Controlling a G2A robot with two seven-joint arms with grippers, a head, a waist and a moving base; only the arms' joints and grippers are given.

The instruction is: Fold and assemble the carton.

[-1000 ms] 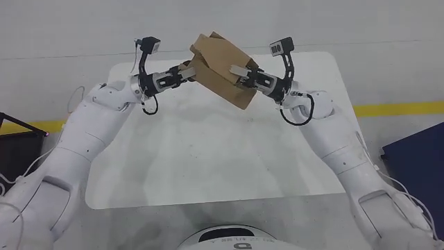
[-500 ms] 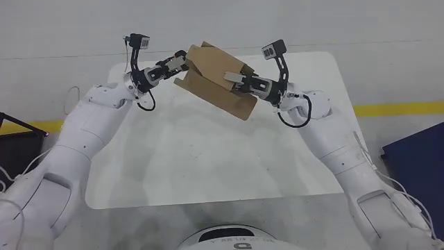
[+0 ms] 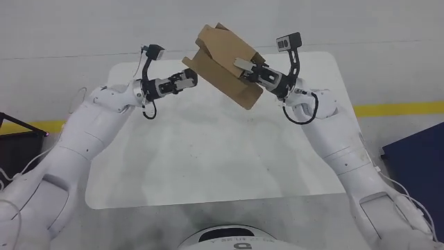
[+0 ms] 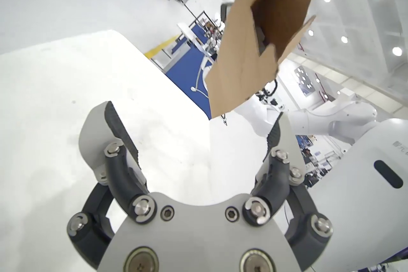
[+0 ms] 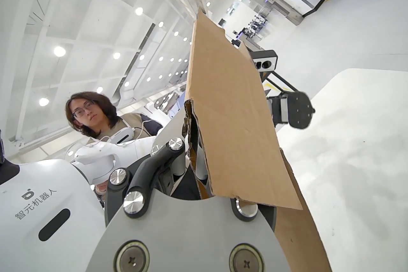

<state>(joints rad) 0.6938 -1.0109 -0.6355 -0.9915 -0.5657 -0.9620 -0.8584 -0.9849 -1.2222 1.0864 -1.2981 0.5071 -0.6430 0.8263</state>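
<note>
Left pincer (image 4: 194, 117) gapes wide and empty, with the carton (image 4: 251, 56) hanging just past its tips, up off the table (image 3: 208, 160). Right pincer (image 3: 241, 64) is clamped on the far side, so it's mid-fold I'd say. Next, the left has to close on it.

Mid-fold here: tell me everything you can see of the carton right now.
The carton is plain brown corrugated cardboard, partly opened, its flaps loose. It hangs tilted in the air over the far side of the white table. The right end effector is clamped on one panel's ragged edge. The left end effector is open beside it, not touching.
</note>
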